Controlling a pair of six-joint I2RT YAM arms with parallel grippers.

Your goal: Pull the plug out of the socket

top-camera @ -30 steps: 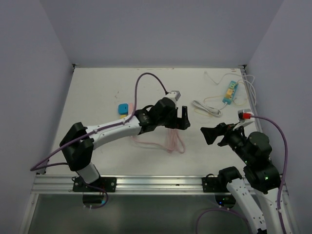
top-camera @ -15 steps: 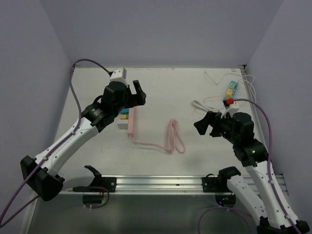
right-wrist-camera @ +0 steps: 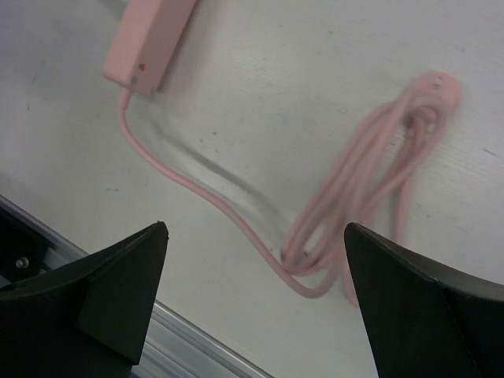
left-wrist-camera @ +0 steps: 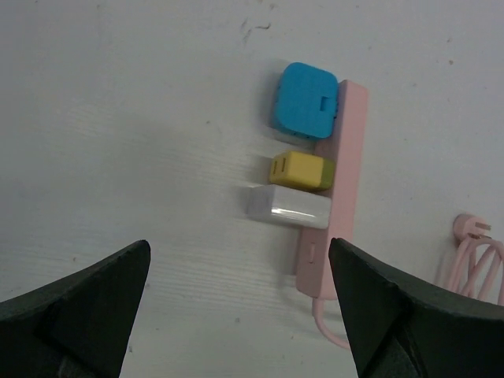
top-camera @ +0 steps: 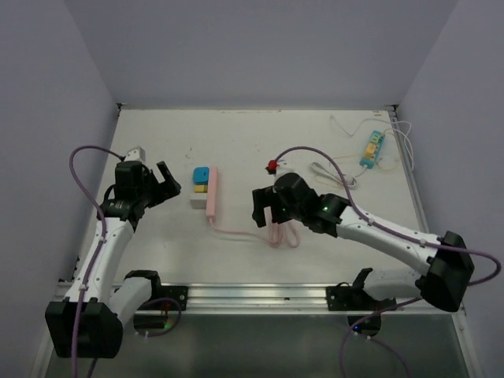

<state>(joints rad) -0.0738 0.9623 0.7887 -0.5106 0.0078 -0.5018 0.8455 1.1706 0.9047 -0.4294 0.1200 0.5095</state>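
On the pink strip [left-wrist-camera: 345,177], three plugs [left-wrist-camera: 302,170].

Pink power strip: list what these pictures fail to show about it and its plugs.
Left wrist view: prongs of the blue plug, yellow plug and white plug are hidden by their own bodies against the pink strip.
Right wrist view: the top edge cuts the strip off; no plugs show.
Top view: the right arm covers part of the cord.

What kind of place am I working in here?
Probably a lab robot cell: white table enclosed by plain walls, metal rail at its near edge, pink power strip laid out.
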